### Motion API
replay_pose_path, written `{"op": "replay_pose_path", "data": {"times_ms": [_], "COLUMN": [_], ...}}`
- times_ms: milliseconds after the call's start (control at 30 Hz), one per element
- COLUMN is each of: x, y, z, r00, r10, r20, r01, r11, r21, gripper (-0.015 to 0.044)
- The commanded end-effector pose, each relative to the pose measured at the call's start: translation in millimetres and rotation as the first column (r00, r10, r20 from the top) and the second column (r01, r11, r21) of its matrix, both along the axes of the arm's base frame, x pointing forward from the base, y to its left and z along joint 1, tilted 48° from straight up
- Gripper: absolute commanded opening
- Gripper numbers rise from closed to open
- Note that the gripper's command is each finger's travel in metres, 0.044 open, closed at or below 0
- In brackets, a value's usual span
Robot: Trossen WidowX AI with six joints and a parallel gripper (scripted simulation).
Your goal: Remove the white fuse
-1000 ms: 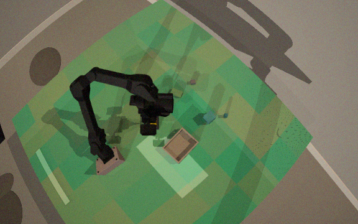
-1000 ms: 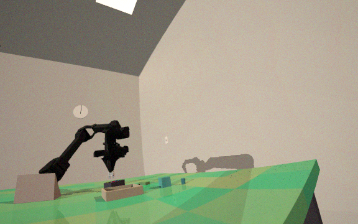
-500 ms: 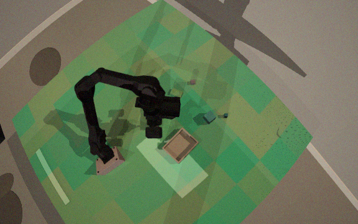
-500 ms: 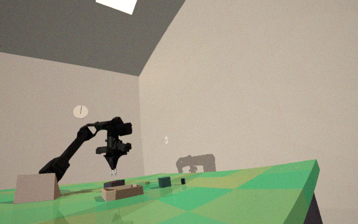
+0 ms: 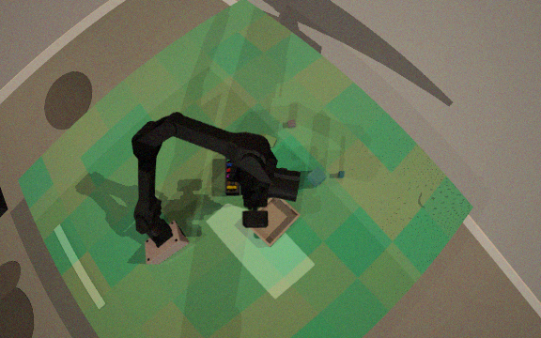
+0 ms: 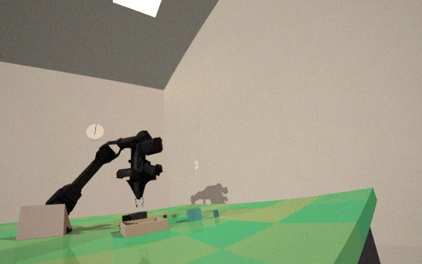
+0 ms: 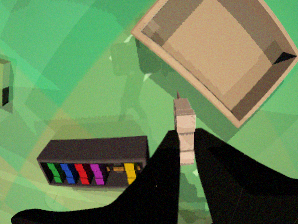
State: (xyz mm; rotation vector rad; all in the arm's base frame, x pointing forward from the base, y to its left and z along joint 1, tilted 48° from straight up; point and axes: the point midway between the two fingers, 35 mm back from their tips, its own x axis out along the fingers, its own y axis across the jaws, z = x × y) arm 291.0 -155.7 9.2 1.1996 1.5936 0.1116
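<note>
My gripper (image 6: 139, 199) (image 7: 184, 136) is shut on the white fuse (image 6: 140, 203) (image 7: 185, 120), which hangs clear above the mat, between the fuse block and the tray in the wrist view. The dark fuse block (image 5: 232, 192) (image 6: 134, 216) (image 7: 95, 148) is at lower left in the wrist view. It holds green (image 7: 54, 173), blue (image 7: 68, 173), red (image 7: 82, 174), purple (image 7: 98, 174) and yellow (image 7: 131, 172) fuses, with an empty slot between purple and yellow. The tan tray (image 5: 285, 230) (image 6: 145, 228) (image 7: 220, 50) is empty, at upper right in the wrist view. The arm hides the fingertips in the top view.
A pinkish wedge-shaped block (image 5: 169, 250) (image 6: 40, 222) stands by the arm's base. A blue block (image 5: 316, 176) (image 6: 193, 214) and a smaller blue piece (image 5: 341, 174) (image 6: 215, 213) stand beyond the tray. A small pink block (image 5: 291, 123) lies farther off.
</note>
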Motion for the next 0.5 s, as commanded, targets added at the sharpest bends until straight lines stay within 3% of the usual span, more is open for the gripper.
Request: {"op": "replay_pose_path", "data": {"times_ms": [0,467], "x": [0.9,-0.8], "y": [-16.0,-42.0], "z": [-15.2,-51.6], "r00": [1.000,1.000], "r10": [0.000,0.001], "r20": [0.007,0.008], "r01": [0.000,-0.001], "r11": [1.000,1.000], "r21": [-0.007,-0.007], "gripper": [0.0000,0.0000]}}
